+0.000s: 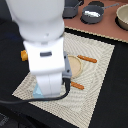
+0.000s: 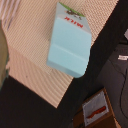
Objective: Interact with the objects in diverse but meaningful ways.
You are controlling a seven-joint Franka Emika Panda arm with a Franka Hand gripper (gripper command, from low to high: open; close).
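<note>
Carton: we see the milk carton (image 2: 70, 41) lying flat on the woven mat (image 2: 30, 65), near the mat's edge. It's light blue w/ a white top and a green mark. In the exterior view only a blue corner (image 1: 38, 91) peeks out under the arm.

Claw: we can't see the fingers in either pic, so we can't tell if the claw is spread or pressed together. Nothing looks pinched; the carton lies alone.

Arm: the big white robot arm (image 1: 45, 50) hangs right over the carton and hides part of the mat (image 1: 97, 65).

Other toys: orange sticks, the handles of cutlery, lie on the mat beside a round tan thing (image 1: 75, 66).

Pots: dark pans (image 1: 93, 15) sit far off, at the back.

How far: we think the carton bit is just starting or just done; can't say which. The sticks and pans look untouched, so lots is left.
</note>
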